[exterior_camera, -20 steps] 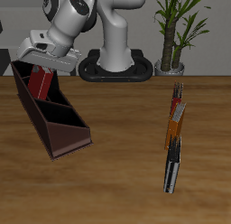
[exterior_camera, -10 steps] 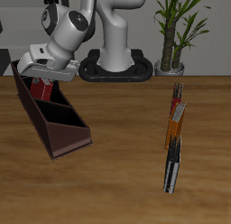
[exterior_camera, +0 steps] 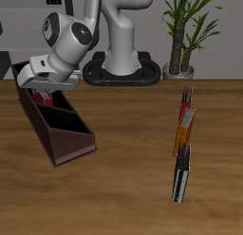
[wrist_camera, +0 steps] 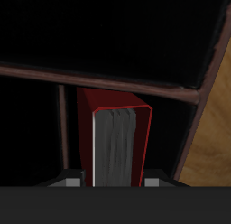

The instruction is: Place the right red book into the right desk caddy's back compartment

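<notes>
The right red book [wrist_camera: 117, 137] stands upright between my fingertips [wrist_camera: 72, 181], its white page edges facing the wrist camera. My gripper [exterior_camera: 43, 90] is shut on it and holds it low inside the back compartment [exterior_camera: 34, 102] of the right desk caddy [exterior_camera: 63, 135], in the caddy's middle section. In the exterior view only a sliver of the red book [exterior_camera: 41, 98] shows under the hand. Maroon inner walls [wrist_camera: 117, 83] of the caddy surround the book in the wrist view. Whether the book touches the compartment floor cannot be seen.
A row of thin orange, red and black-and-white books [exterior_camera: 183, 144] lies on the wooden table [exterior_camera: 133, 172] across from the caddy. A potted plant [exterior_camera: 180, 35] and the robot base [exterior_camera: 120, 68] stand at the back.
My gripper has come down with the red book, so that less of the book shows above the caddy's middle section. The caddy and the row of books have stayed put.
</notes>
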You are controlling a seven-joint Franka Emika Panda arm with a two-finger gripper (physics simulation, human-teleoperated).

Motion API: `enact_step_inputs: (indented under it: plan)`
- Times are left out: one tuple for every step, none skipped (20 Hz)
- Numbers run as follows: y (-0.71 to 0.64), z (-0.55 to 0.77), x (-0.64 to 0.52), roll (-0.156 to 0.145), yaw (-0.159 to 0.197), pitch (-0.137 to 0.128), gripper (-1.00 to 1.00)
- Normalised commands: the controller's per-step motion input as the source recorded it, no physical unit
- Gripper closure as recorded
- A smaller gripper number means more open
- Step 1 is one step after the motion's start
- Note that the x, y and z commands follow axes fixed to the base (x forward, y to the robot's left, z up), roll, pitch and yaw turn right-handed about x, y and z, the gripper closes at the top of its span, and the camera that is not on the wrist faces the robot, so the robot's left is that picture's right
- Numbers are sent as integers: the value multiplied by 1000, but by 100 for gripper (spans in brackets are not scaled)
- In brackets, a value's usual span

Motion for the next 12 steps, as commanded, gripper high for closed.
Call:
enact_step_inputs:
  plan:
    - [-27,-1,-69,-41,-117,77,-100]
    - [45,109,9,-39,-49,-3,-100]
    - [-4,93,-115,-26,-78,13,-100]
    - [194,116,-10,34,-117,73,-100]
    - [167,84,-101,112,-40,60,-100]
    - [217,195,-23,35,5,-54,-100]
    - [-155,12,-121,0,0,0,-100]
    - [218,238,-23,63,-146,-9,-100]
    - [533,210,-56,198,-264,131,-100]
    - [238,100,-66,35,-85,-6,-100]
    - [-197,-35,-114,0,0,0,-100]
    - [336,78,-19,82,-109,87,-100]
